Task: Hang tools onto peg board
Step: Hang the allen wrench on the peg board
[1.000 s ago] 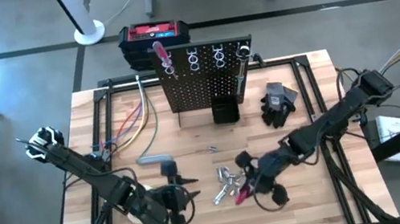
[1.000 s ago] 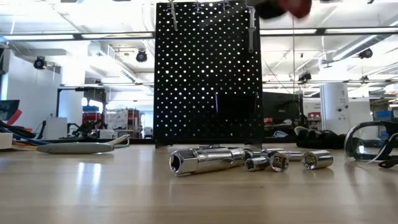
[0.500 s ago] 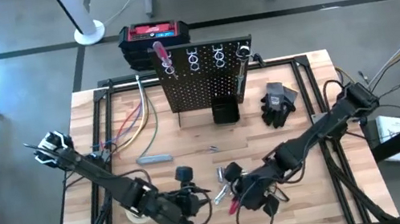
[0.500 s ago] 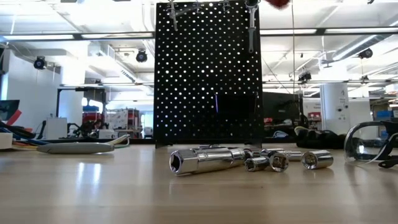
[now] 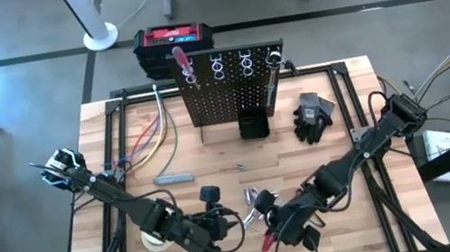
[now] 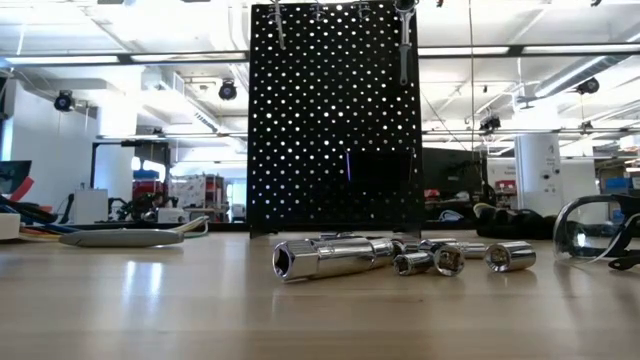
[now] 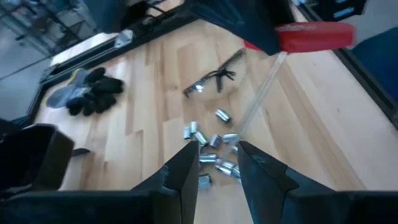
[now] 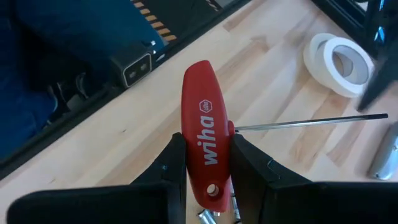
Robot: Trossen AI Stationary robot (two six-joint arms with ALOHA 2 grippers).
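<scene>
My right gripper (image 8: 208,177) is shut on a red-handled T-shaped key (image 8: 205,124), held over the table's near middle (image 5: 268,238). The key's thin shaft (image 7: 258,93) points at my left gripper (image 7: 217,152), which is open. The shaft's free end is just ahead of the left fingertips. Silvery sockets (image 5: 252,202) lie on the wood below both grippers and show in the low view (image 6: 330,257). The black peg board (image 5: 232,88) stands upright at the far middle. A red-handled tool (image 5: 182,60) and a grey wrench (image 6: 403,40) hang from its top. My right gripper pinches the red handle between its two fingers, on the handle's two narrow edges near one end (image 8: 210,171). The rest of the handle sticks out beyond the fingertips. The shaft (image 8: 298,123) leaves the handle's middle sideways. The key is lifted clear of the table.
Black gloves (image 5: 313,116) lie right of the board, and a small black bin (image 5: 253,126) sits at its foot. A whitish tape roll (image 5: 151,241) lies near the left arm. Clear glasses (image 7: 211,81), a grey tool (image 5: 174,178) and a red-and-black box (image 5: 174,38) are also in view.
My right gripper has carried the red-handled key toward the table's near left. The red handle has left the top of the low view. My left gripper has moved toward the table's right, closer to the key. The sockets have stayed where they were.
</scene>
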